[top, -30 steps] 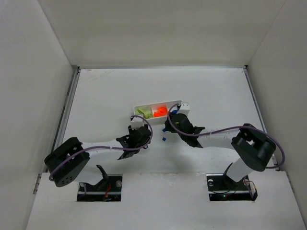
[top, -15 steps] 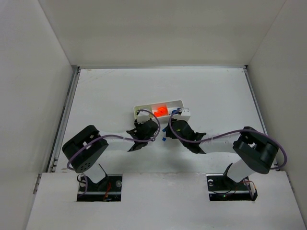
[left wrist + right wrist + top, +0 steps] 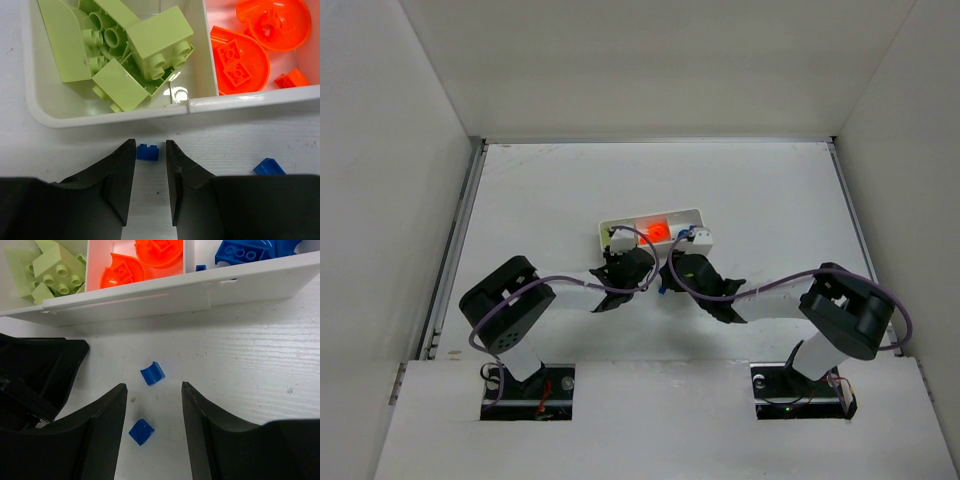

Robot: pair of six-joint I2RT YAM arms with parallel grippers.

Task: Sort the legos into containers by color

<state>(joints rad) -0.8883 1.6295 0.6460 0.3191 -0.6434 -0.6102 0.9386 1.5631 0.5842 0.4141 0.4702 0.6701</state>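
**Left wrist view.** The left gripper [image 3: 150,145] is low over the table [image 3: 280,140], with its fingertips [image 3: 129,150] just short of the tray [image 3: 120,114]. The jaws stand narrowly apart. A small blue brick [image 3: 148,152] lies flat between the tips. It sits close against the finger on the view's left, and a sliver of table shows before the other finger. We read the brick as framed, not pinched. Only a thin strip of table lies between the brick and the tray's near wall. A blue wedge [image 3: 269,167] lies well outside the other finger, with bare table between them.

**Tray.** Lime bricks [image 3: 135,55] are heaped in the end compartment. Orange pieces [image 3: 250,55] lie in the next one, past a thin divider [image 3: 206,50]. Blue pieces [image 3: 250,250] fill the third.

**Right wrist view.** The right gripper [image 3: 153,386] has its jaws spread wide and grips nothing.
- A curved blue piece [image 3: 152,374] lies on the table level with the fingertips.
- A blue block [image 3: 141,432] lies deeper in the gap, nearer the finger on the view's left.
- Both are clear of the pads. We cannot match them to the pieces in the other wrist view.
- A band of bare table runs between the curved piece and the tray wall.
- The left gripper's black housing crowds the view's left edge, close beside the right gripper's finger.

**Top view.** Both grippers sit close together at the tray's near long edge. Beyond the tray, white table spreads to the back wall [image 3: 650,70] and out to both side walls.
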